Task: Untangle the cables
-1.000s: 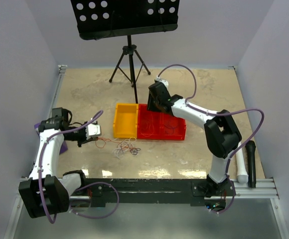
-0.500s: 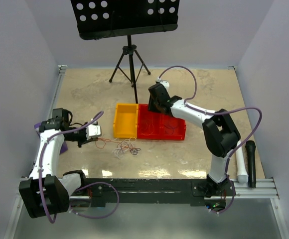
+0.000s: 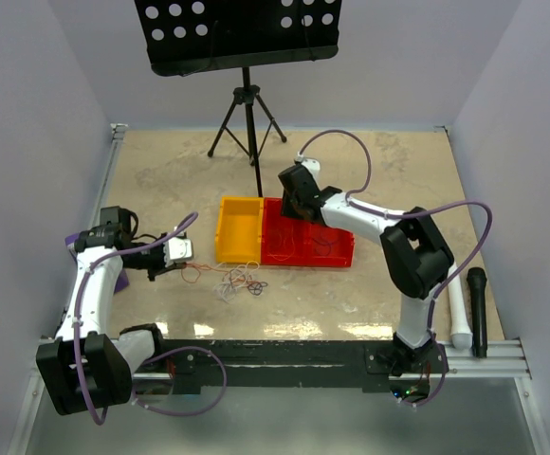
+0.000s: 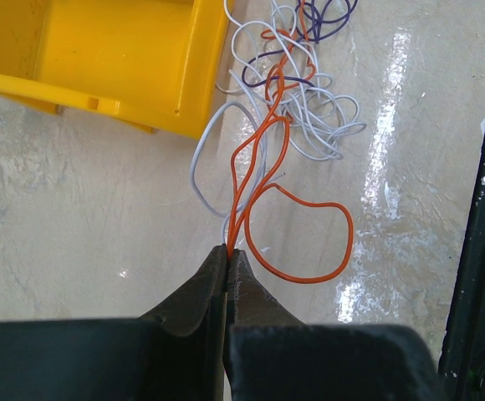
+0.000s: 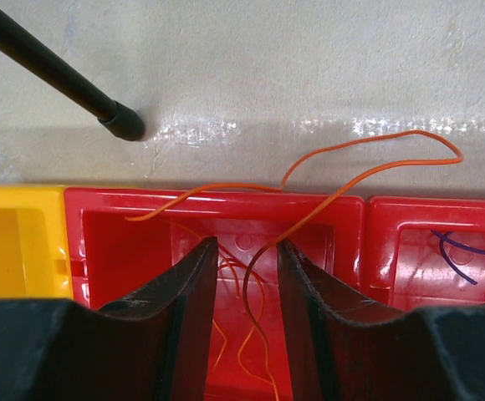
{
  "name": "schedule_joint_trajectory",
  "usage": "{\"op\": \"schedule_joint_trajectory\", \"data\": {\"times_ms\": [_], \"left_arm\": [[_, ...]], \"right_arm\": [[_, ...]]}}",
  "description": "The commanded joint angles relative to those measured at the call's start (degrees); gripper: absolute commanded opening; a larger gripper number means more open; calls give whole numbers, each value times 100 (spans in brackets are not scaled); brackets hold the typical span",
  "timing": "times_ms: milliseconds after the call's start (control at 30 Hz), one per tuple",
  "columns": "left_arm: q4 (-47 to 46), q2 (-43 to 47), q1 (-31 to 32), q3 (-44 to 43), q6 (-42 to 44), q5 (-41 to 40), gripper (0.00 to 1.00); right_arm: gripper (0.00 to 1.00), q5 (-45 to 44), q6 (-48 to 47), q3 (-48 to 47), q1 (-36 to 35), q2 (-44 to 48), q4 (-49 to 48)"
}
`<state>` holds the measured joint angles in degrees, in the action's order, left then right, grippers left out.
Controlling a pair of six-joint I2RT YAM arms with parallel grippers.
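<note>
The cables lie as a tangle of white, purple and orange wires [image 3: 240, 282] on the table in front of the yellow bin [image 3: 238, 230]. In the left wrist view the tangle [image 4: 297, 75] sits ahead of my left gripper [image 4: 228, 252], which is shut on an orange cable [image 4: 263, 159] looping out of it. My right gripper [image 5: 247, 246] hangs open over the left red bin [image 5: 226, 199]. A loose orange cable [image 5: 368, 171] runs between its fingers without being pinched and drapes over the bin's far rim. More orange wires lie inside. From above, the right gripper [image 3: 294, 204] is at the bins' back edge.
A second red bin [image 5: 410, 242] to the right holds a purple wire [image 5: 464, 251]. The music stand's tripod [image 3: 247, 123] stands behind the bins, one foot [image 5: 121, 125] close to them. A black marker [image 3: 477, 308] and a white tube [image 3: 459, 318] lie at the right. A black rail [image 4: 477, 251] borders the near edge.
My right arm has lowered slightly over the red bin and its jaws have narrowed a little. The left arm and the tangle have not moved.
</note>
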<state>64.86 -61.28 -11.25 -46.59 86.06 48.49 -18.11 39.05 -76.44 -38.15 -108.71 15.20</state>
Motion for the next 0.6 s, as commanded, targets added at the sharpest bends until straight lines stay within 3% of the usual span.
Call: {"op": "schedule_joint_trajectory", "data": {"times_ms": [0,300,533,567], "left_arm": [[-17,-16,-36,-17,16,205,0],[-105,19,-27,62,16,152,0],[-70,37,-27,1,16,91,0],[-61,45,-27,1,7,73,0]], "right_arm": [[39,-237,77,-63,-43,174,-35],[38,-500,270,-28,-193,289,-17],[27,-746,314,-213,-193,-36,0],[20,-799,323,-204,-201,-28,-17]]}}
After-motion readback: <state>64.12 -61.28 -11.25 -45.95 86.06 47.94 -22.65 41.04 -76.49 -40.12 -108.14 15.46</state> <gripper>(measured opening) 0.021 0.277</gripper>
